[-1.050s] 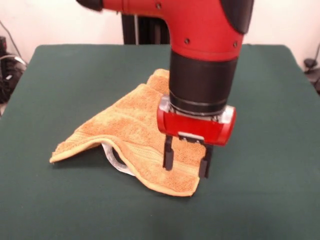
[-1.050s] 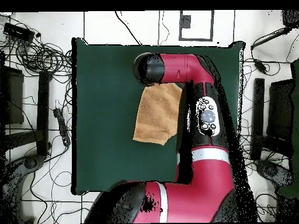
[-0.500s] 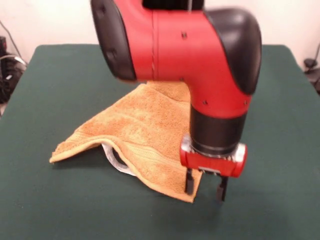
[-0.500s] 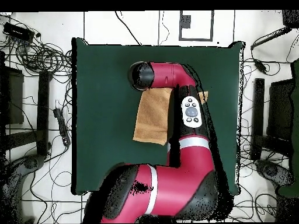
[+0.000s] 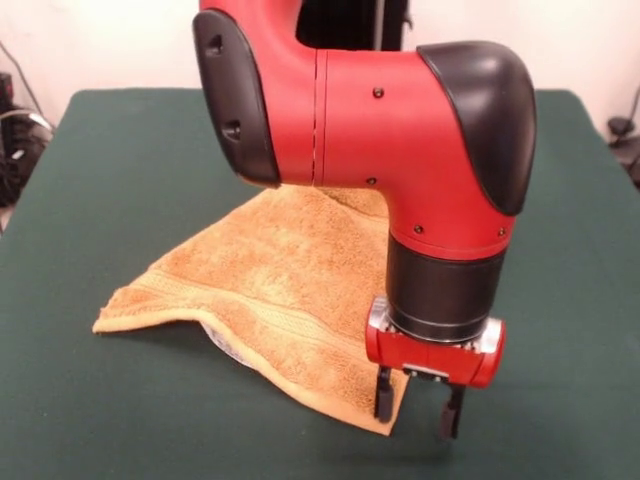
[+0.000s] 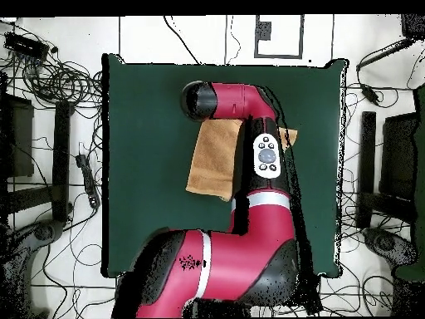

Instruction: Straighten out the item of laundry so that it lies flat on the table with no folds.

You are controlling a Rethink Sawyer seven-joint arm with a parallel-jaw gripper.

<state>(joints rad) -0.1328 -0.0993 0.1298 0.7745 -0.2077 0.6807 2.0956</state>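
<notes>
The golden-orange towel [image 5: 270,290] lies rumpled near the middle of the green counter [image 5: 110,160]; in the front view its long axis runs from about 8 o'clock to 2 o'clock, with one corner pointing down toward 5 o'clock. The tool [image 5: 418,405] hangs at that corner, released, its two black fingers [image 5: 382,393] spread with nothing between them. Overhead, the arm [image 6: 249,158] hides the tool entirely, and only the towel's left part [image 6: 212,158] and a small patch to the right of the arm show. No writing is legible.
</notes>
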